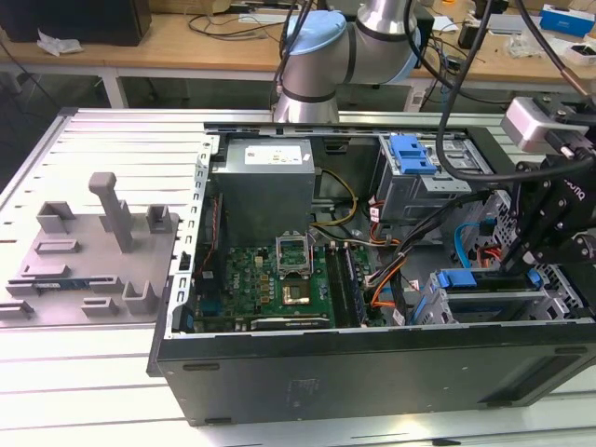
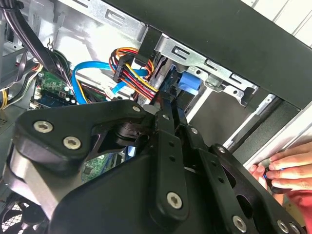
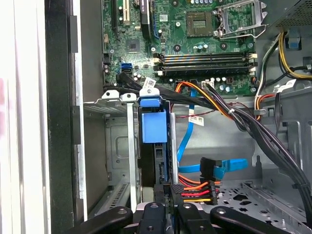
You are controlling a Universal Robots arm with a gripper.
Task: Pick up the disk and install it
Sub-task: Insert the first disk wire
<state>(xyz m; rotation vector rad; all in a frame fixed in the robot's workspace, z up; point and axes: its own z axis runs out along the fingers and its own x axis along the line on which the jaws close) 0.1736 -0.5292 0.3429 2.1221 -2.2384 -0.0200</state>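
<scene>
The disk stands on edge in the lower drive cage (image 1: 494,305) at the exterior view's right. Its blue bracket shows at the cage mouth (image 1: 458,278). In the first wrist view the disk (image 3: 154,127) runs from that blue bracket back to my gripper (image 3: 168,194). The two black fingers sit close together on the disk's rear edge. In the second wrist view the gripper (image 2: 170,105) points at the blue end of the disk (image 2: 187,83), inside the metal cage (image 2: 214,68). In the exterior view my gripper (image 1: 520,268) hangs over the right end of the cage.
Orange, red and blue cables (image 3: 204,175) run close beside the fingers. The motherboard (image 1: 279,279) fills the case's middle. A second blue-fronted cage (image 1: 413,154) sits at the back. A person's hand (image 2: 282,165) holds a small object beyond the case edge. A grey fixture (image 1: 93,251) lies on the table outside.
</scene>
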